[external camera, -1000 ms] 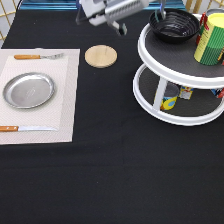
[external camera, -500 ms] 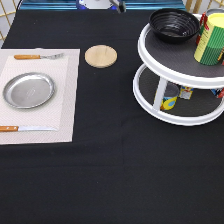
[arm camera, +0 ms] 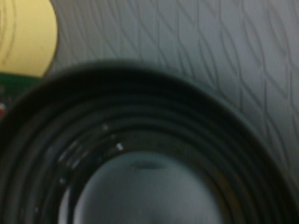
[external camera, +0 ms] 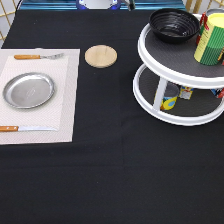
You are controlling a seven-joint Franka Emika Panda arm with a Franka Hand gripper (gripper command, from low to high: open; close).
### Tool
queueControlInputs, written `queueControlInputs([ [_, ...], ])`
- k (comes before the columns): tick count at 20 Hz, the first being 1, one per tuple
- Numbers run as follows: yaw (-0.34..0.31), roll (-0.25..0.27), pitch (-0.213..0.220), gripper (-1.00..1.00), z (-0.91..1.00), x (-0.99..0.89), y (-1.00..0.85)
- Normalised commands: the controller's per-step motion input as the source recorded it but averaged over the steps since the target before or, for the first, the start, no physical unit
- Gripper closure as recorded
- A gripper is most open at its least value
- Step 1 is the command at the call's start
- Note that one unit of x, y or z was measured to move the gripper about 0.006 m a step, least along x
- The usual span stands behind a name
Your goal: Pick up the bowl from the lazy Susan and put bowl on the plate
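The bowl (external camera: 174,24) sits on the top tier of the lazy Susan (external camera: 165,102), well apart from the plate (external camera: 28,90); the gripper is out of the exterior view, so I cannot tell its state.

A yellow-green can (external camera: 212,37) stands just beside the bowl (external camera: 174,24) (upper tier), crowding that side.
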Motion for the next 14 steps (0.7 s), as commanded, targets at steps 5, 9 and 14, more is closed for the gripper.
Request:
queueControlInputs([
  [5, 0.026, -0.103, 0.001, -1.00, -0.39, -0.05, 0.23],
  [9, 0.005, -0.104, 0.002, -1.00, -0.19, -0.06, 0.18],
  [14, 0.000, -0.118, 0.021, 1.00, 0.13, 0.00, 0.24],
])
